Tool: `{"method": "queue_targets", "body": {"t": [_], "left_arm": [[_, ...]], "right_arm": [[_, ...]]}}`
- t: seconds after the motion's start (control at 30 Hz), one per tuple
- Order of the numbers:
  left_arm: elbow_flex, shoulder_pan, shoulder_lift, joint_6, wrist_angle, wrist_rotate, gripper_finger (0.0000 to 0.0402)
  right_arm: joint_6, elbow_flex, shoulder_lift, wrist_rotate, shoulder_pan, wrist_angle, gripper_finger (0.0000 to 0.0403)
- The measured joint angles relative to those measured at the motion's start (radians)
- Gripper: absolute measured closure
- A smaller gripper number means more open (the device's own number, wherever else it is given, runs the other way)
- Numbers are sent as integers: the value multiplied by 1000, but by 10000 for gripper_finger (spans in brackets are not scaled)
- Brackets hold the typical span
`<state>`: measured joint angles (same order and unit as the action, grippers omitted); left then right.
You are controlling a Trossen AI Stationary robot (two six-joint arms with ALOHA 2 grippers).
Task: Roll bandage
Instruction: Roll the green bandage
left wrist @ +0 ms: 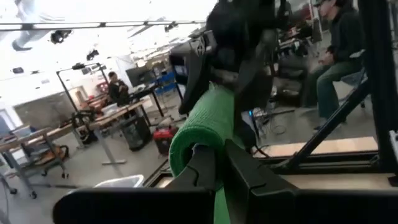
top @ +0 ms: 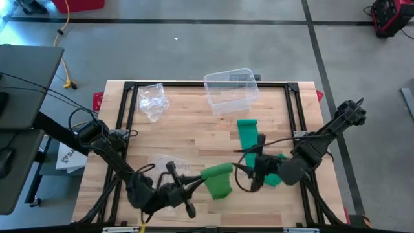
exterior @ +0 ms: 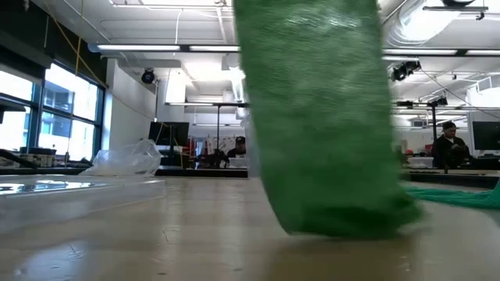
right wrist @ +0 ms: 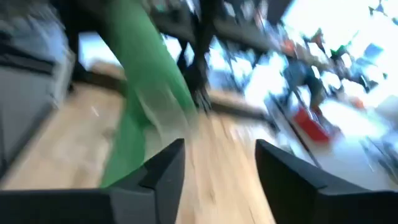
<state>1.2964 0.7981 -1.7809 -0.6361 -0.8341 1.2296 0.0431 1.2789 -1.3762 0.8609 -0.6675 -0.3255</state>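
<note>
The green bandage [top: 249, 145] hangs above the counter [top: 187, 139], its rolled end [top: 218, 181] clamped in the left tool [top: 194, 188]. The right tool [top: 249, 169] stands apart beside the strip. Rolling is under way; next comes regripping and another turn. The clear bin [top: 229, 90] looks empty.

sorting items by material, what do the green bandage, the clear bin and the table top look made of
Green bandage: soft woven or crepe fabric, matte; the low view shows a fuzzy, net-like weave, and it drapes and rolls.
Clear bin: likely rigid transparent plastic, glossy; the wood shows through its walls.
Table top: light wood planks with visible grain and seams, smooth finish.
</note>
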Motion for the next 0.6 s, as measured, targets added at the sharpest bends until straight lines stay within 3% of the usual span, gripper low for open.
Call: {"method": "queue_targets", "body": {"t": [0.17,0.3,0.43,0.6], "left_arm": [[-31,14,10,31,4,84,400],[-135,-18,52,132,9,91,400],[-290,-79,125,267,5,59,401],[-482,-164,215,406,3,25,401]], "right_arm": [[-260,0,0,22,7,-272,193],[-404,0,-6,-52,6,-414,194],[-354,-1,-82,-224,-20,-412,194],[-292,-1,-265,-421,0,-316,194]]}}
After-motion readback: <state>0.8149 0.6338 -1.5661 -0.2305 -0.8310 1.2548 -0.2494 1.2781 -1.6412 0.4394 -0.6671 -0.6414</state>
